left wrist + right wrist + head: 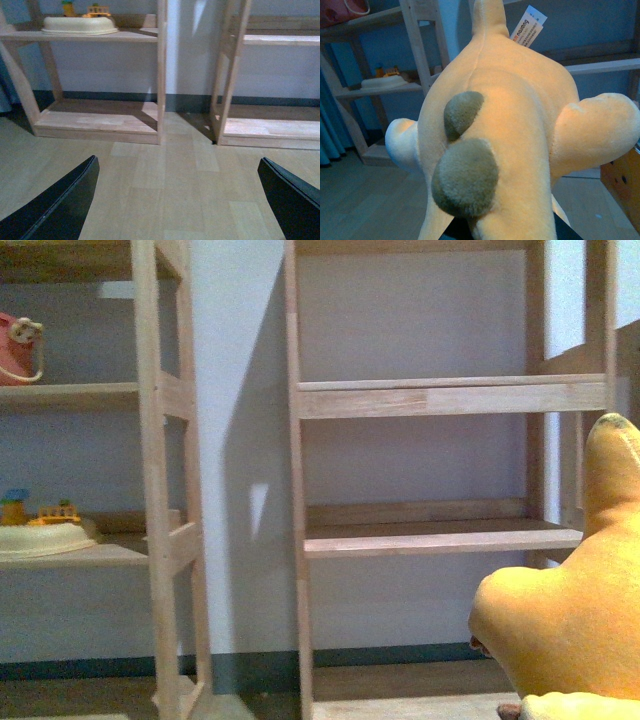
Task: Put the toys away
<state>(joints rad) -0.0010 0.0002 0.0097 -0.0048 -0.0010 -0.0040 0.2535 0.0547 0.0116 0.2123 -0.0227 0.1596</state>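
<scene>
The orange-yellow plush toy (575, 620) fills the lower right corner of the front view, its dark-tipped ear (612, 426) pointing up and a cream part (580, 708) at the bottom edge. My right gripper (502, 235) is shut on the plush toy (510, 125), which fills the right wrist view with two grey-brown patches and a white tag (526, 27); the fingers are mostly hidden under it. My left gripper (177, 200) is open and empty above the wooden floor; its black fingers (60, 205) show at both lower corners. Neither arm shows in the front view.
A wooden shelf unit (440, 400) stands ahead, with boards (440, 537) at several heights. A second wooden shelf unit (165, 480) stands to the left, holding a cream tray (45, 537), small coloured toys (15, 505) and a pink bag (18, 350). A teal curtain (330, 130) and a brown box (622, 185) show.
</scene>
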